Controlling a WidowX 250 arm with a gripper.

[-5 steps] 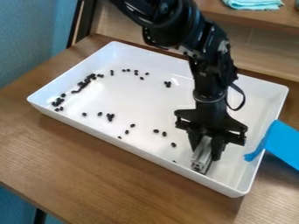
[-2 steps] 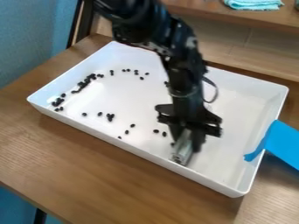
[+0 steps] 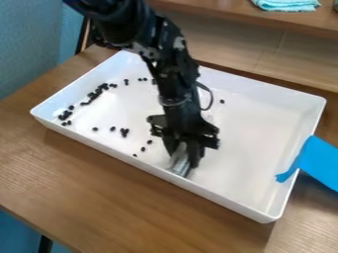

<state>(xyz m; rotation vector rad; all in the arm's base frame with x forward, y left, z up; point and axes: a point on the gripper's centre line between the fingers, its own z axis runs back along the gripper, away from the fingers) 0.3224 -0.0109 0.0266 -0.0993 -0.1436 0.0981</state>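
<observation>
The black gripper (image 3: 184,151) hangs low over the front middle of the white tray (image 3: 257,148), shut on a silvery metal bar (image 3: 180,163). The bar's lower end is at the tray floor, near the front wall. Small black beans lie in the tray to the left of the bar: a pair of beans (image 3: 124,132), some single ones near the front wall, and a thicker cluster (image 3: 96,94) along the left side. One lone bean (image 3: 222,101) lies right of the arm.
The tray stands on a brown wooden table (image 3: 86,183). Blue tape (image 3: 318,160) sticks to its right wall. Behind is a wooden shelf with a turquoise cloth (image 3: 287,4). The tray's raised walls surround the gripper.
The gripper has moved left along the tray's front side, carrying the metal bar. Beans formerly left of the bar near the front are hidden or displaced, and a bean shows right of the arm.
</observation>
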